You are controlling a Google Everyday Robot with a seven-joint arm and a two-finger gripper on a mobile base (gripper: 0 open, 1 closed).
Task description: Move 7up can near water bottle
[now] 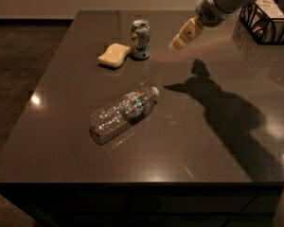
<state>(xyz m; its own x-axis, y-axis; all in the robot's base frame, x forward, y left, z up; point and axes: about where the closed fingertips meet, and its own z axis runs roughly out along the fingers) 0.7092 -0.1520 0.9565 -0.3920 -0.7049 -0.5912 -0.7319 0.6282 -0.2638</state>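
The 7up can [140, 39] stands upright toward the far edge of the table [61, 126], with the yellow sponge [113, 55] just beside it at its 8 o'clock. The water bottle [123, 113] lies on its side well apart from the can at the can's 6 o'clock, cap pointing to 2 o'clock. The gripper [184, 34] hangs in the air at the can's 3 o'clock, near it but not touching, and carries nothing; it is fully open. The step in hand looks like the reach for the can. To do it well, the gripper should probably come in level from 3 o'clock and close around the can's middle, not its silver rim, so the can does not tip toward the sponge. It should then lift the can clear before travelling toward 6 o'clock. I would set it down beside the label band, without nudging the bottle, which is likely to roll.
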